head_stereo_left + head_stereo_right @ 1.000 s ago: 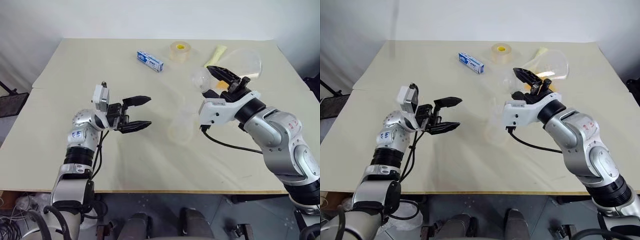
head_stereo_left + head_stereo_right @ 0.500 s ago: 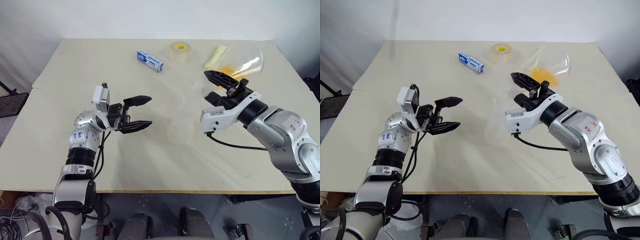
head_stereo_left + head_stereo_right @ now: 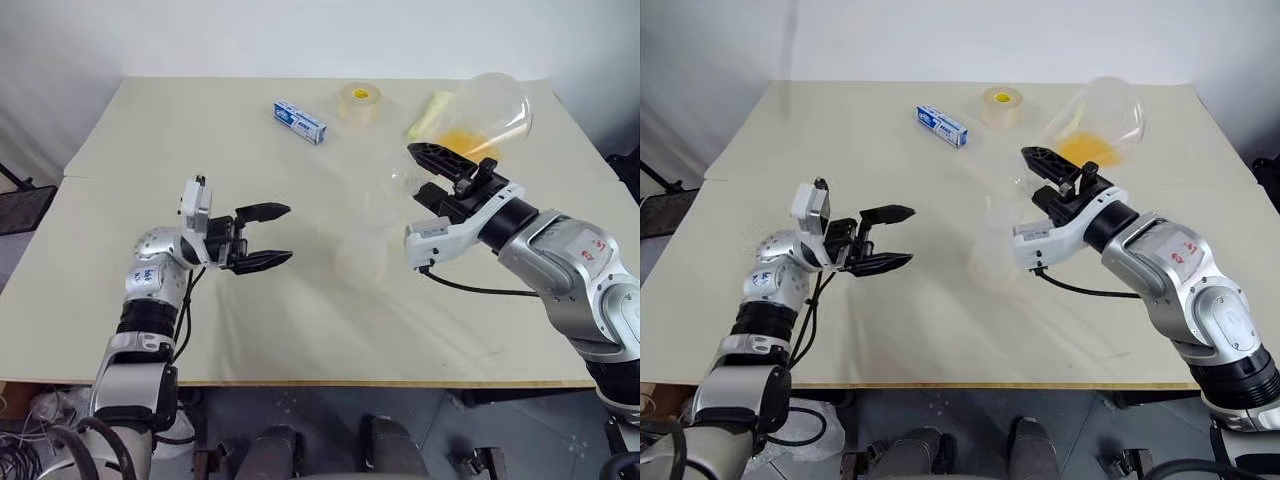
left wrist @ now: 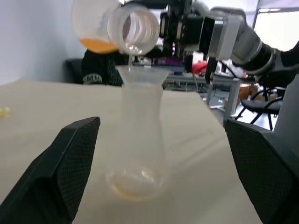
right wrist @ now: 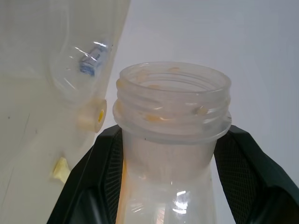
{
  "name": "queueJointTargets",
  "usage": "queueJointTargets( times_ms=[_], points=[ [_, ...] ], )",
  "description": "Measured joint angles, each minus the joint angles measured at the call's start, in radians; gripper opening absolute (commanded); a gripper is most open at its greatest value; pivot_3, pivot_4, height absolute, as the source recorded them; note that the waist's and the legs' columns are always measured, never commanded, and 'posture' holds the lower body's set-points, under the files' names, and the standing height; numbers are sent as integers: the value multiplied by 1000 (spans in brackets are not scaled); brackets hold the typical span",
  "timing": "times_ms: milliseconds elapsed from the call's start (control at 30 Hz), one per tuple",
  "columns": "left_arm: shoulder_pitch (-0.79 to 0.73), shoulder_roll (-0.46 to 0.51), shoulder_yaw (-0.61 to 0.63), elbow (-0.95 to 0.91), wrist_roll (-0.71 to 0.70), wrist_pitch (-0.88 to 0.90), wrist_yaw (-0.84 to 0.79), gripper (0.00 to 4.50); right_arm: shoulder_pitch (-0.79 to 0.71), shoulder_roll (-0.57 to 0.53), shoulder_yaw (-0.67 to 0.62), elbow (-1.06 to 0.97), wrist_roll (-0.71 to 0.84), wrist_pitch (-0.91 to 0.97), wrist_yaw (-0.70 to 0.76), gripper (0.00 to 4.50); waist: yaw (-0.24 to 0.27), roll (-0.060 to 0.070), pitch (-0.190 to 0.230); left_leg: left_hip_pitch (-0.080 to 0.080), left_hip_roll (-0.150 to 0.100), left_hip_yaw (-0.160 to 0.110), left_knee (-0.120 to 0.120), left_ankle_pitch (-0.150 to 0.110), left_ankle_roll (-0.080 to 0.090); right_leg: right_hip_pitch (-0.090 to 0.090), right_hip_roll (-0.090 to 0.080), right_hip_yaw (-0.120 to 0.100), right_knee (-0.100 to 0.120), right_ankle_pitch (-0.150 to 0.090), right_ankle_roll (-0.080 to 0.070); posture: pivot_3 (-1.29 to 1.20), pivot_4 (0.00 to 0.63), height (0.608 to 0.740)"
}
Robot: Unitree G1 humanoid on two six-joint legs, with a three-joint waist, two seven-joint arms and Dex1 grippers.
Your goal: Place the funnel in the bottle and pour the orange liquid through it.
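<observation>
Both arms are built of rounded silver-grey metal segments joined by black bands. The left claw [image 3: 262, 237] has two black, tapering fingers with a fine cross-hatched texture on their inner pads [image 4: 70, 154], and a small white boxy camera module sits above its wrist. A blue marking shows on the left forearm, and thin black cables loop beside it. The right claw [image 3: 440, 170] is also black, mounted on a white wrist block from which a black cable trails. Red markings show on the right forearm.
</observation>
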Motion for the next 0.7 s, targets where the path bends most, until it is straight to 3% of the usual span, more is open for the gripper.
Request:
queueJointTargets(
  times_ms=[700],
  points=[
    [17, -15, -9, -9, 0, 4, 0, 4500, -23, 1, 0, 60, -63, -111, -16, 2423, -1, 0, 0, 0, 0, 0, 0, 0, 0, 0, 0, 0, 0, 0, 0, 0, 150, 740]
  ],
)
